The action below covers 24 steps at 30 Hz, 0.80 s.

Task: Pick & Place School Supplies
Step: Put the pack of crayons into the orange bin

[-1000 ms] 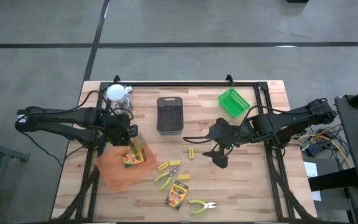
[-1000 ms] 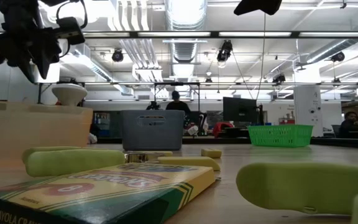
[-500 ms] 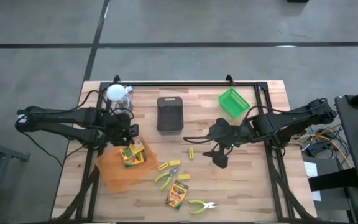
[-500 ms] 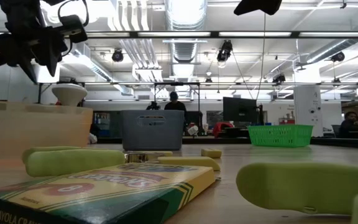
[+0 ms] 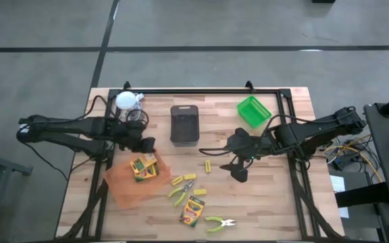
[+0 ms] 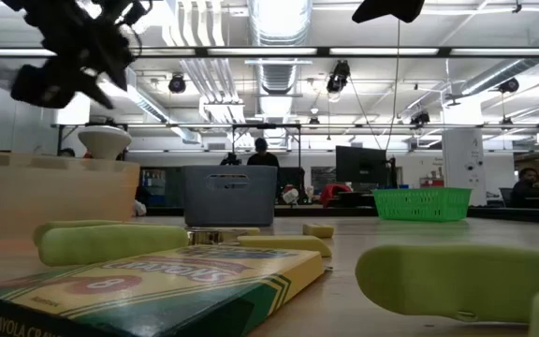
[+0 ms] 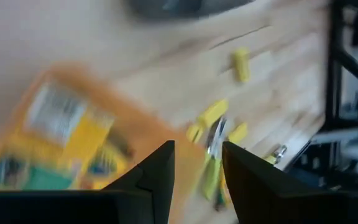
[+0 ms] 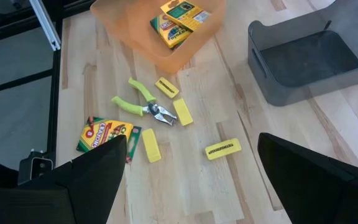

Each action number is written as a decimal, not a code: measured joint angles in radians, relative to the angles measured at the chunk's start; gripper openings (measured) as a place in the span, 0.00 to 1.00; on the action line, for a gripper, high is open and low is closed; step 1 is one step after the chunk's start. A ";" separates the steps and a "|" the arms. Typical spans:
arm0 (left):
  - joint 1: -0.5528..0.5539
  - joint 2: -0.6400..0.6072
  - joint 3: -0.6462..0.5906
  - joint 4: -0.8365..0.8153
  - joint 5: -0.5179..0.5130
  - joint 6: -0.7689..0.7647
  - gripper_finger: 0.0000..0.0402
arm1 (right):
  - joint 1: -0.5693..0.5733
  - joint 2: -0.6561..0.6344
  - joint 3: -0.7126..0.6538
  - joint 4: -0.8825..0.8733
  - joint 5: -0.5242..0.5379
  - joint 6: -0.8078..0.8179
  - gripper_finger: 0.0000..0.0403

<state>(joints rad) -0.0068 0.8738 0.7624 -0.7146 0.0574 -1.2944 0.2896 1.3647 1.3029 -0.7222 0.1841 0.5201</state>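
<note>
My left fingers (image 5: 147, 144) have let go of the crayon box and pulled back up and away from the orange tray (image 5: 135, 177); a second ago they hung right over it with the box between them. Now two crayon boxes (image 5: 143, 168) lie in that tray, near its far end, and my left fingers stand parted with nothing between them, just beyond the tray's rim toward the black tray (image 5: 184, 124).

My right fingers (image 5: 240, 173) have not shifted. They hover spread wide and bare over open worktop (image 5: 269, 202), near the middle, with the green tray (image 5: 253, 111) farther back on my right.

The other supplies lie loose on the worktop to the right of the orange tray: a short yellow block (image 5: 208, 165) on its own near my right fingers, two more yellow blocks (image 5: 183, 179) beside a lime-handled tool (image 5: 179, 193), a third crayon box (image 5: 192, 211) with a yellow block (image 5: 198, 196) just beside it, and a second lime-handled tool (image 5: 218, 223) closest to the front edge. In my right wrist view the first tool (image 8: 143, 104) sits between two blocks, apart from the tray.
</note>
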 joint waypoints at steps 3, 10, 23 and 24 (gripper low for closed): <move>-0.027 0.002 0.000 0.071 -0.062 0.157 0.34 | 0.000 0.000 0.000 0.000 0.000 0.000 0.88; -0.097 0.017 0.000 0.173 -0.212 0.244 0.34 | 0.000 0.000 0.000 0.000 0.000 0.000 0.88; -0.287 0.091 0.000 0.291 -0.412 0.314 0.34 | 0.000 0.000 0.000 0.001 0.000 0.000 0.88; -0.292 0.100 0.000 0.308 -0.413 0.322 0.34 | 0.000 0.000 0.000 0.001 0.000 0.000 0.88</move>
<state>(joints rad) -0.2986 0.9741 0.7624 -0.4067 -0.3556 -0.9725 0.2897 1.3647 1.3029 -0.7208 0.1841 0.5201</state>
